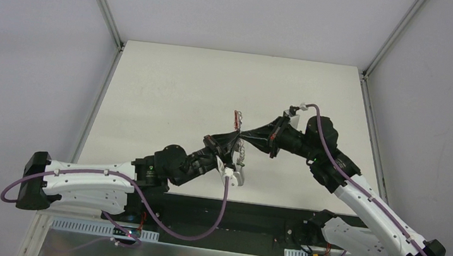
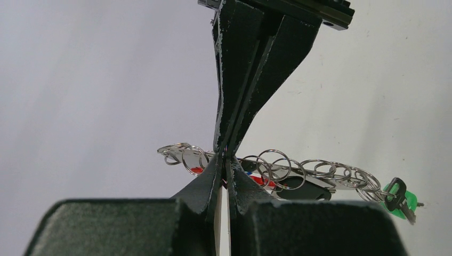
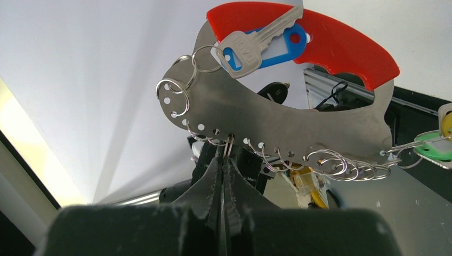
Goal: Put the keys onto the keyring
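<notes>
Left gripper (image 2: 226,162) was clamped shut on the keyring (image 3: 256,114), which was held up in the air, well off the table (image 1: 184,85). Right gripper (image 3: 224,160) was pinched closed on a small split ring (image 3: 228,142) at the keyring's lower edge, tip to tip with the left one. A blue-headed key (image 3: 250,45) was hung by the red part, and a green-headed key (image 2: 397,193) at the far end of the ring row.

Nothing legible shows in any view: no words, numbers, brand names or signs. The nearest to lettering is a faint stamped mark on the head of the silver key (image 3: 246,48), high above the fingers (image 3: 210,178) of the right gripper (image 3: 226,149), too small and blurred to read.
</notes>
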Tool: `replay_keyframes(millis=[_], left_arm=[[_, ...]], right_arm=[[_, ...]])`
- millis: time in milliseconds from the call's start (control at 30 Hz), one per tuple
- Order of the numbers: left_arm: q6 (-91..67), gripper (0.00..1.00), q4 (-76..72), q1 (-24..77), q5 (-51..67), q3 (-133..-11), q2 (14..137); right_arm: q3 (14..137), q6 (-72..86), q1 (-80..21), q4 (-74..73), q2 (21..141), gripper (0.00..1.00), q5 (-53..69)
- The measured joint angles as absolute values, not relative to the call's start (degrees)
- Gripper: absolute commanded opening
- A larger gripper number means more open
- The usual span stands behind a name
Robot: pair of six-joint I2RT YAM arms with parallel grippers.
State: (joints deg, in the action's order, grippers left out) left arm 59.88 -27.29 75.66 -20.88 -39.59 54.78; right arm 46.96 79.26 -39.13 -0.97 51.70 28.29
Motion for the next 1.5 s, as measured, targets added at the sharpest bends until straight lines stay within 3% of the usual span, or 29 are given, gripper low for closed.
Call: replay_keyframes(millis=[367, 533, 833, 1033, 1500], left_arm=[[56.4, 0.0, -23.2, 75.2, -19.6, -39.6, 49.8], [55.9, 0.0, -23.0, 75.3, -20.0, -39.6, 49.4], [45.7, 0.0, -10.2, 75.3, -17.6, -43.9, 45.2], [32.9, 0.0, 1.9, 75.3, -14.0, -54.1, 43.1], [10.5, 0.0, 22.0, 75.3, -8.6, -67.2, 45.0]], right_arm=[[47.2, 77.7, -39.7, -0.8, 50.5, 0.21, 37.7], [50.0, 74.0, -39.7, -4.7, 50.5, 0.26, 40.1], [67.3, 46.9, -39.6, -24.1, 50.9, 0.29, 33.0], [68.0, 30.9, -39.6, -27.6, 47.9, 0.3, 26.8], [70.7, 2.5, -45.8, -27.7, 52.6, 0.35, 32.4]])
